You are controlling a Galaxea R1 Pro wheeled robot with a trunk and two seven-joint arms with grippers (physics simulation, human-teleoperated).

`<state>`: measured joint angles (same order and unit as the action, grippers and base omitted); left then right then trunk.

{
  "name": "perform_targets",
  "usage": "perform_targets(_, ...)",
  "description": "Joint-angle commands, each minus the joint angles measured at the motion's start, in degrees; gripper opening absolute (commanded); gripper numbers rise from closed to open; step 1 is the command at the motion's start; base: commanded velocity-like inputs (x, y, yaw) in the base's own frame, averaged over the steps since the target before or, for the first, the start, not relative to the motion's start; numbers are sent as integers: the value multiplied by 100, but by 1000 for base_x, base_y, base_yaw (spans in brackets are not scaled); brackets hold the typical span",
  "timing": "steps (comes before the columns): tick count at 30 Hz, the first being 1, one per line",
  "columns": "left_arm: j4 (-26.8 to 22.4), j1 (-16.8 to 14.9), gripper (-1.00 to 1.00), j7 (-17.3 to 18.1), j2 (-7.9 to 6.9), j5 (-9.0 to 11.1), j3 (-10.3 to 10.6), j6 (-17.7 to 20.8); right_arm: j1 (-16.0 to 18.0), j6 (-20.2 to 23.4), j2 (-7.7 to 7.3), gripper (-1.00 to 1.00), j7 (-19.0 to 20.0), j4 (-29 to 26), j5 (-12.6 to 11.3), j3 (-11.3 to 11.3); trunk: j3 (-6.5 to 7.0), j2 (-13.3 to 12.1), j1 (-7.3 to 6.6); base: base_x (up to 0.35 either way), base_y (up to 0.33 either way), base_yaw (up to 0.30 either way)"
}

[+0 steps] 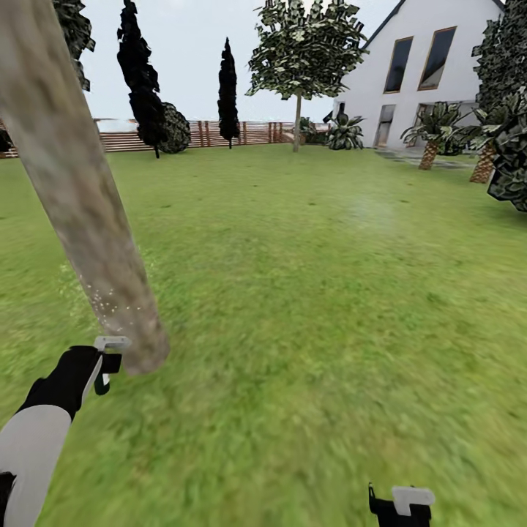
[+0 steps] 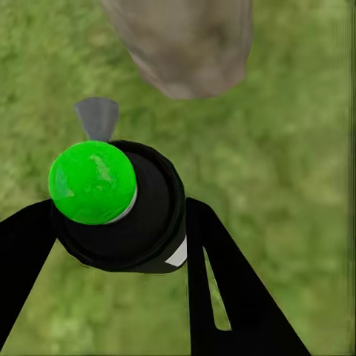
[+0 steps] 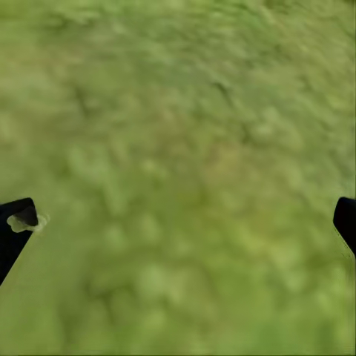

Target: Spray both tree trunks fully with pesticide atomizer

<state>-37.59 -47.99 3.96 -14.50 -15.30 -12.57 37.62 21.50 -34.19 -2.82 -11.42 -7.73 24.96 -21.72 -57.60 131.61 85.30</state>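
A thick mottled grey-tan tree trunk (image 1: 80,190) slants up from the lawn at the left of the head view, with pale specks of spray low on its bark (image 1: 110,301). My left gripper (image 1: 110,362) sits right beside the trunk's foot, shut on the pesticide atomizer (image 2: 122,208), a black bottle with a green cap (image 2: 93,182) and a grey nozzle (image 2: 96,117) aimed at the trunk base (image 2: 185,44). The second tree (image 1: 298,110) stands far back by the fence. My right gripper (image 3: 178,222) hangs open over bare grass, its fingers (image 3: 15,230) wide apart.
Green lawn (image 1: 315,293) stretches ahead to a brown slat fence (image 1: 212,134) with dark conifers (image 1: 143,80). A white house (image 1: 424,66) and short palms (image 1: 432,139) stand at the back right, with dense foliage (image 1: 512,154) at the right edge.
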Motion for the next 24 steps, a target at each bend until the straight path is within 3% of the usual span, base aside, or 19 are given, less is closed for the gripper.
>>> perform_targets(1,3,0,-100,0,0,-6,0,0,1,0,-1,100,0,0,0,1,0,0,0,245,-176,2)
perform_targets(5,9,0,-100,0,-12,-15,-19,-2,1,0,0,100,0,0,0,-3,0,0,0,245,-175,0)
perform_targets(9,29,0,-100,0,-17,-27,-260,-17,2,0,1,100,0,0,0,0,0,0,0,245,-175,50)
perform_targets(15,36,321,-100,-68,-100,-50,-313,-26,-2,0,1,100,0,0,0,1,0,0,0,245,-176,255)
perform_targets(24,-108,451,-100,-113,19,-23,-324,-32,0,0,5,100,6,1,0,1,0,0,0,100,-88,252)
